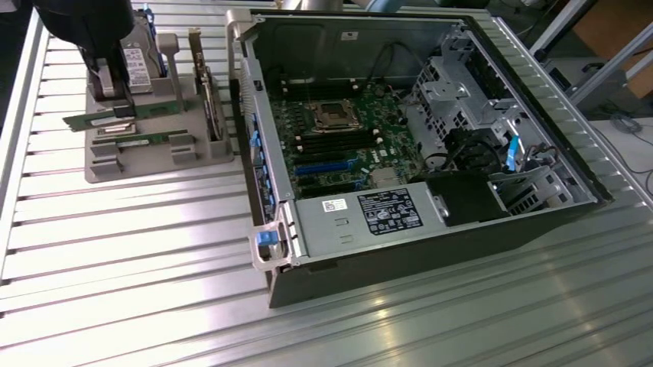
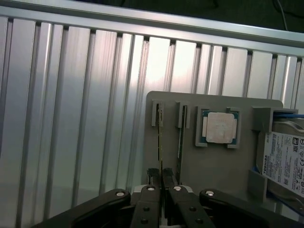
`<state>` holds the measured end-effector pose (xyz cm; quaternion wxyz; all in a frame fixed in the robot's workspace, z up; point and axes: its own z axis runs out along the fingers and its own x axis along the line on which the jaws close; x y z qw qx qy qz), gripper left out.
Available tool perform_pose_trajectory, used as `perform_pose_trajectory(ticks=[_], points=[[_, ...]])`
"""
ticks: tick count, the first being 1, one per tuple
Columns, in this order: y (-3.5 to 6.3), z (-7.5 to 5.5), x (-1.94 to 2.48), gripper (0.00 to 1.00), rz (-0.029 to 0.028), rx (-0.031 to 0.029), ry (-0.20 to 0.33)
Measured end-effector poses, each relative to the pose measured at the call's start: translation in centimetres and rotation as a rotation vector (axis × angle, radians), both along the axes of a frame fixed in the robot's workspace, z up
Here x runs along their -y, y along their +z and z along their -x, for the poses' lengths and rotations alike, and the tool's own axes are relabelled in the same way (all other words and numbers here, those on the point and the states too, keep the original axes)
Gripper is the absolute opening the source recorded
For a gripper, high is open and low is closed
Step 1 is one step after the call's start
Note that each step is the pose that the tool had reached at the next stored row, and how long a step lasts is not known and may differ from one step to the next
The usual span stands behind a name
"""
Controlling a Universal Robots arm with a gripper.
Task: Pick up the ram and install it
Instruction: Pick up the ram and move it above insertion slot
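Of two green ram sticks, one stands on edge in the slots of a grey holder (image 2: 213, 166). In the wrist view my gripper (image 2: 160, 173) has its two black fingertips (image 2: 153, 175) pressed against either side of one ram (image 2: 160, 142), which is lifted clear of its slot. The second ram (image 2: 180, 142) stands just beside it, untouched. In the exterior view my black arm (image 1: 82, 30) hangs over the holder (image 1: 153, 160) at the upper left, with one ram in its grip and the other standing below it. The open computer case (image 1: 408, 130) shows dark memory slots (image 1: 326, 141) on its motherboard.
A square silver processor chip (image 2: 219, 127) and a hard drive with a white label (image 2: 285, 161) rest in the same holder. Expansion cards (image 1: 209, 99) stand upright at the holder's side nearest the case. Ribbed aluminium table (image 1: 122, 245) surrounds everything.
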<state>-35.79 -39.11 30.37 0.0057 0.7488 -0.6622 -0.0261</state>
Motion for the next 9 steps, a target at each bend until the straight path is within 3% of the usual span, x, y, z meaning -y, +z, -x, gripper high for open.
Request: perform_pose_trajectory(ticks=[9], points=[[1.80,0.0,0.00,0.13,-0.0001,0.0001,0.000]])
